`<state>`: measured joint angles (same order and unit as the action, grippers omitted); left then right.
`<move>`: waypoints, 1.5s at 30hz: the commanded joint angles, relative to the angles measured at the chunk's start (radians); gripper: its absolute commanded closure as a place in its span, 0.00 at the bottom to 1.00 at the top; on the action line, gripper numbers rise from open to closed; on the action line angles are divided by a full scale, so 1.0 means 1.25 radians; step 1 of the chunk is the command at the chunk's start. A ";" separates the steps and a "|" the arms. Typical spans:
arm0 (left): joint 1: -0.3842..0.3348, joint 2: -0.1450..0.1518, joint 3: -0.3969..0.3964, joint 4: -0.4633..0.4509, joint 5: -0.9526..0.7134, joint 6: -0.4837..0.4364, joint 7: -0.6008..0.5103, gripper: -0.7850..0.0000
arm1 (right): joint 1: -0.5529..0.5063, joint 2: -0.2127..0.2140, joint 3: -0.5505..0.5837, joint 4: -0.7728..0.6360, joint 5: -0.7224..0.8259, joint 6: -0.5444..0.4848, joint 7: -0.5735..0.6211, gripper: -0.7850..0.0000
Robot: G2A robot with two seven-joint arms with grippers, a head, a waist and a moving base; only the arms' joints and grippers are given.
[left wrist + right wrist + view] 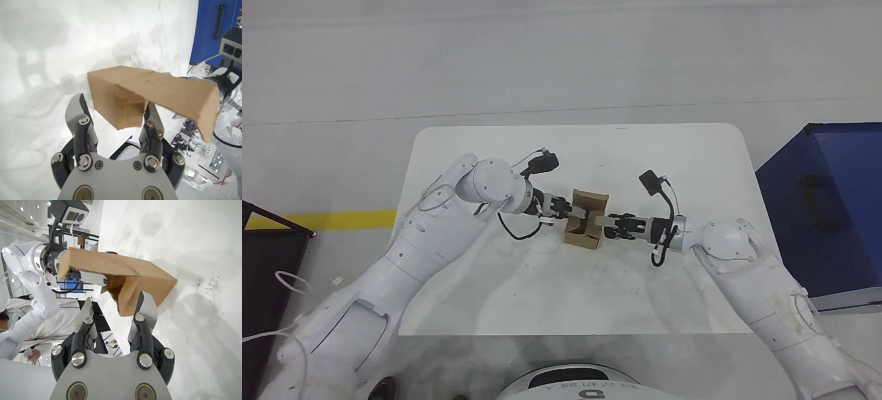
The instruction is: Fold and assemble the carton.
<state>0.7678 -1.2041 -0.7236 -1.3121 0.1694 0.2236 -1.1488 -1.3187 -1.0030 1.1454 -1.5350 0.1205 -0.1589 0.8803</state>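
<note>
At the middle of the table (662,160), the half-folded carton (585,220) sits between both grippers. The left gripper (115,102) has its jaws spread, with one finger tucked under the carton's top panel at the open end. The right gripper (115,298) meets the opposite end, jaws likewise apart, one finger against a hanging flap. Bare table runs wide toward every edge. A blue bin (832,200) stands beyond the table's right edge.

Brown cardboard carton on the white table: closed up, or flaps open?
Open. The brown cardboard carton has an unfolded flap sticking out, and its hollow inside shows in both wrist views.
</note>
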 commanded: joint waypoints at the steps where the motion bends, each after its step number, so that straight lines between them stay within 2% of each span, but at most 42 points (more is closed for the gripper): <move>1: 0.001 0.004 -0.006 -0.012 0.018 0.006 -0.006 0.00 | 0.003 -0.001 -0.003 0.004 0.001 -0.002 -0.002 0.40; 10: 0.032 0.039 -0.085 -0.064 0.062 0.021 -0.045 0.00 | 0.015 -0.004 -0.011 0.013 -0.001 -0.003 -0.004 0.39; 12: 0.046 0.046 -0.099 -0.073 0.070 0.023 -0.054 0.04 | 0.019 -0.006 -0.015 0.018 0.001 -0.005 -0.004 0.40; 14: 0.056 0.050 -0.102 -0.082 0.079 0.025 -0.064 0.04 | 0.024 -0.008 -0.020 0.023 0.003 -0.009 -0.003 0.39; 17: 0.058 0.049 -0.089 -0.087 0.083 0.015 -0.077 0.04 | 0.032 -0.010 -0.026 0.030 0.003 -0.014 -0.002 0.39; 19: 0.047 0.045 -0.067 -0.077 0.100 0.007 -0.089 0.08 | 0.038 -0.011 -0.028 0.034 0.004 -0.015 0.001 0.39; 24: -0.003 0.021 -0.005 -0.026 0.112 -0.007 -0.100 0.15 | 0.041 -0.011 -0.026 0.037 0.002 -0.020 0.002 0.39; 26: -0.027 0.008 0.024 0.002 0.121 -0.008 -0.105 0.24 | 0.036 -0.011 -0.024 0.037 0.003 -0.024 -0.001 0.39; 28: -0.046 -0.004 0.045 0.027 0.113 -0.012 -0.103 0.28 | 0.029 -0.010 -0.019 0.038 0.006 -0.028 -0.006 0.39; 30: -0.065 -0.016 0.062 0.047 0.106 -0.018 -0.102 0.51 | 0.019 -0.009 -0.014 0.037 0.008 -0.032 -0.011 0.39; 33: -0.088 -0.032 0.082 0.076 0.095 -0.027 -0.106 0.75 | 0.006 -0.007 -0.005 0.034 0.009 -0.035 -0.016 0.38; 34: -0.095 -0.036 0.088 0.084 0.093 -0.030 -0.109 0.90 | 0.003 -0.006 -0.002 0.033 0.009 -0.035 -0.017 0.38; 35: -0.101 -0.039 0.092 0.093 0.091 -0.033 -0.110 1.00 | 0.000 -0.006 0.000 0.031 0.009 -0.035 -0.019 0.38; 45: -0.147 -0.057 0.110 0.108 0.116 -0.025 -0.131 1.00 | 0.000 -0.006 0.005 0.024 -0.003 -0.055 -0.032 0.37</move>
<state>0.5877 -1.2753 -0.5853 -1.1744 0.3094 0.1909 -1.3094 -1.3210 -1.0105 1.1508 -1.5039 0.1205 -0.2209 0.8453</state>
